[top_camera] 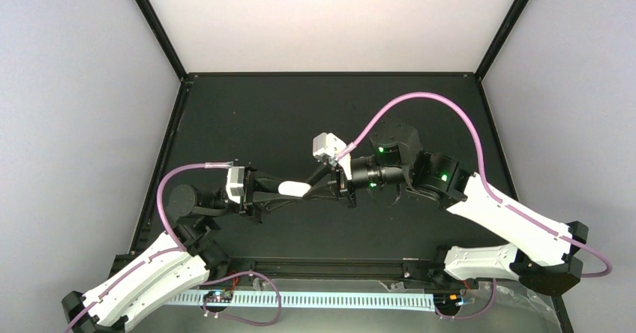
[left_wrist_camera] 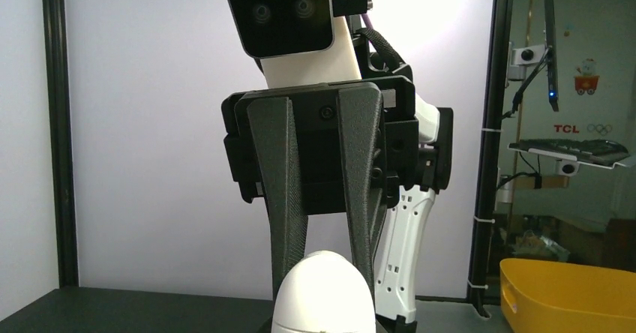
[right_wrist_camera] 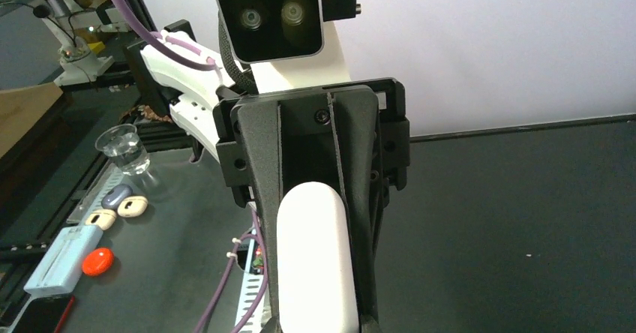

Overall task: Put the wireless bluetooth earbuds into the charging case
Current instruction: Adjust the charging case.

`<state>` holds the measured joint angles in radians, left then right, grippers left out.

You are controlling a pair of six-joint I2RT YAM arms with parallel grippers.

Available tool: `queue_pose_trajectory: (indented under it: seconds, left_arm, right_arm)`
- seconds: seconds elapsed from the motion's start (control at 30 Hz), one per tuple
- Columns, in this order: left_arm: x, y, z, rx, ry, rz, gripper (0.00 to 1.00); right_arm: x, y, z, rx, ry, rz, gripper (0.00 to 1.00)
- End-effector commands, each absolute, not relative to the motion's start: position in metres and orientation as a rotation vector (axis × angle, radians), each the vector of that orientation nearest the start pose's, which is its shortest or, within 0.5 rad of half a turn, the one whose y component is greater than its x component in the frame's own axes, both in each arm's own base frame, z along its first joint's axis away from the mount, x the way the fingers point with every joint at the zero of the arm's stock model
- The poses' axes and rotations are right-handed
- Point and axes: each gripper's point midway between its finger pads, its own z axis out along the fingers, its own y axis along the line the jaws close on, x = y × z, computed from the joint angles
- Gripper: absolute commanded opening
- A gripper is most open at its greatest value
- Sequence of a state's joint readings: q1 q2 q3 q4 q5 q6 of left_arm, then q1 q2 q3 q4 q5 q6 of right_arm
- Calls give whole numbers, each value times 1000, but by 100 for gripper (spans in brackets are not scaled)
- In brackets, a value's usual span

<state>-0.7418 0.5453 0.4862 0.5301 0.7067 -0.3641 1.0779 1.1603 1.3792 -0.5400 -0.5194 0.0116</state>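
A white pebble-shaped charging case (top_camera: 296,189) is held in the air above the black table (top_camera: 330,108), between both grippers, and looks closed. My left gripper (top_camera: 287,191) is shut on its left end; its dark fingers (right_wrist_camera: 262,168) flank the case (right_wrist_camera: 315,262) in the right wrist view. My right gripper (top_camera: 324,181) is shut on its right end; its fingers (left_wrist_camera: 285,183) clamp the far tip of the case (left_wrist_camera: 322,295) in the left wrist view. No earbuds are in view.
Beyond the table's front edge lie small beige and grey pebble cases (right_wrist_camera: 129,205), an orange object (right_wrist_camera: 97,260) and a glass beaker (right_wrist_camera: 124,147). A yellow bin (left_wrist_camera: 562,292) stands outside on the right. White walls enclose the table.
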Motion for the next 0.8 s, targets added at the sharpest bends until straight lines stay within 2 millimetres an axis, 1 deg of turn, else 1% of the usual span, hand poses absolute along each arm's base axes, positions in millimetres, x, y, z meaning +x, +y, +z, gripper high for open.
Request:
queue_pose_trajectory:
  seconds: [0.0,0.07,0.17,0.23,0.33,0.6,0.77]
  left_arm:
    - [84,-230,411,887,922,-1327,7]
    - [85,-230,411,882,925,-1326,9]
    - [87,-230,411,871,935,-1324,18]
    - [88,-230,410,867,941,-1324,23]
    - [89,-230,409,863,948,-1323,27]
    - [92,-233,403,867,984,-1326,31]
    - [94,-235,401,873,994,-1327,27]
  right_arm:
    - [90,350,410,-1342,1484,1199,8]
    - [90,350,410,-1344,1483,1190,4]
    - [91,350,408,-1344,1485,1169,1]
    - [92,348,409,-1341,1481,1153,1]
    - [95,347,408,-1337,1482,1118,1]
    - [106,340,399,-1343,1502,972,1]
    - [108,337,397,-1344,1499,925,1]
